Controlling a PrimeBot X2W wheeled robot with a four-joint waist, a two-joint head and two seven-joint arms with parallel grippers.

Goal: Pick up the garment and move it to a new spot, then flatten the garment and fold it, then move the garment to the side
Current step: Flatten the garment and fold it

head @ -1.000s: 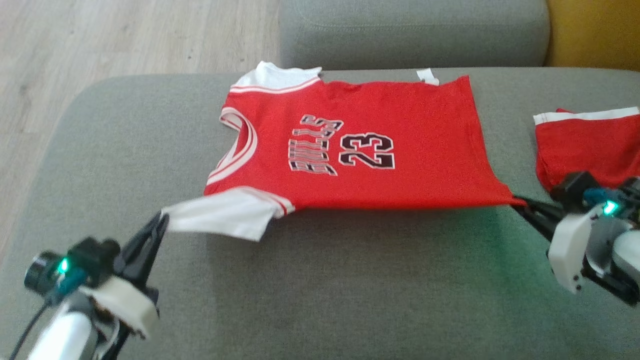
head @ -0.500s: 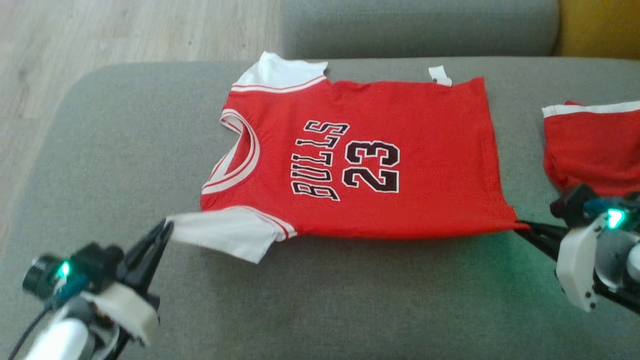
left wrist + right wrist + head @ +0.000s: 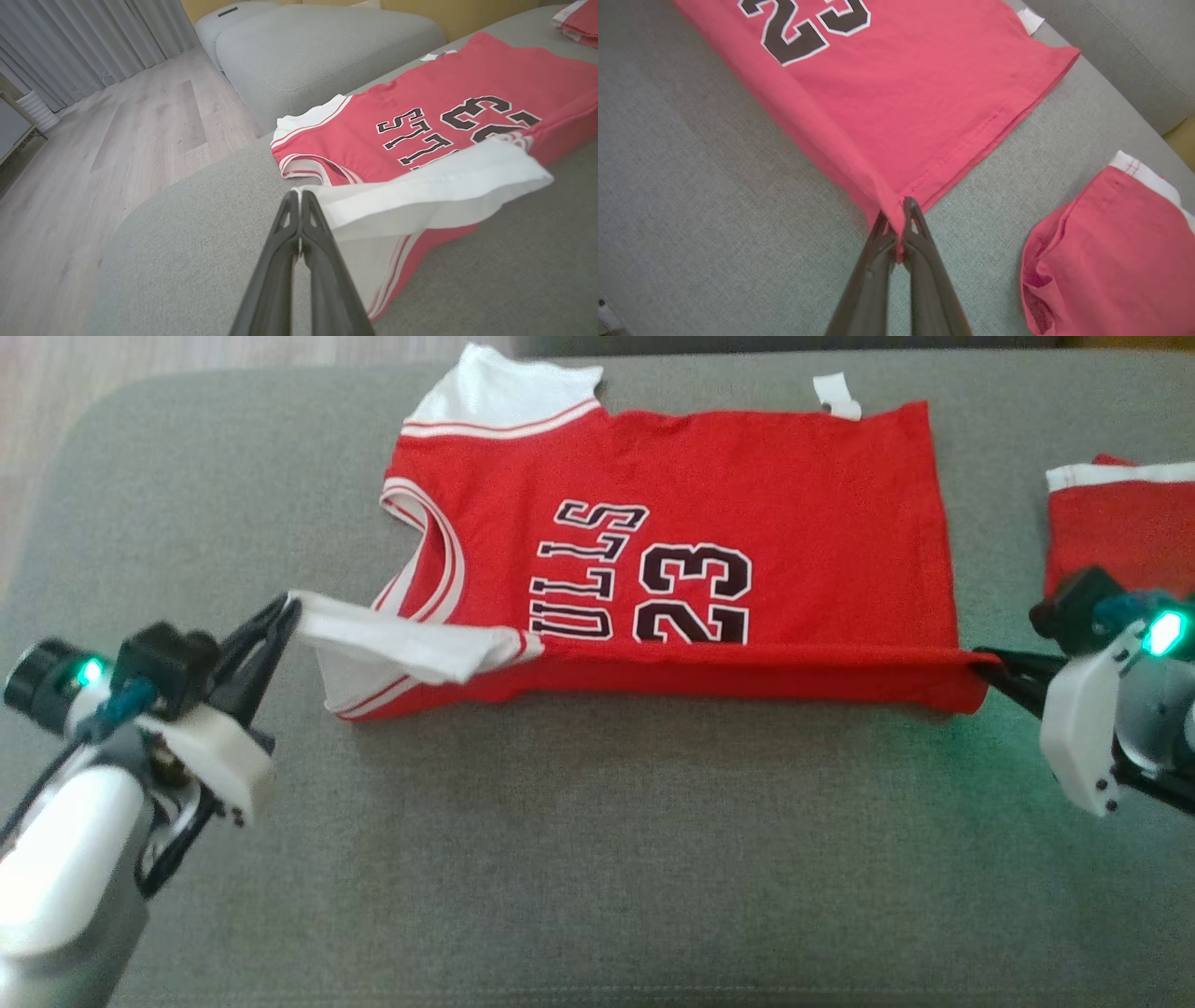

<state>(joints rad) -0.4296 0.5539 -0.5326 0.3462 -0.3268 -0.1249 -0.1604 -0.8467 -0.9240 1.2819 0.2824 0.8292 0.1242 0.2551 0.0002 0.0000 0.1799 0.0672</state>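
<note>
Sofa: grey; jersey lay spread at its middle
Left tool: clamped tight on white sleeve; sleeve held off sofa
Right tool: clamped tight on near hem corner

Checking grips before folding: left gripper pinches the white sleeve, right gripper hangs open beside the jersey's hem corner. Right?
No: the right wrist view shows the right gripper shut on the jersey at its hem corner. The left gripper pinches the white sleeve.
</note>
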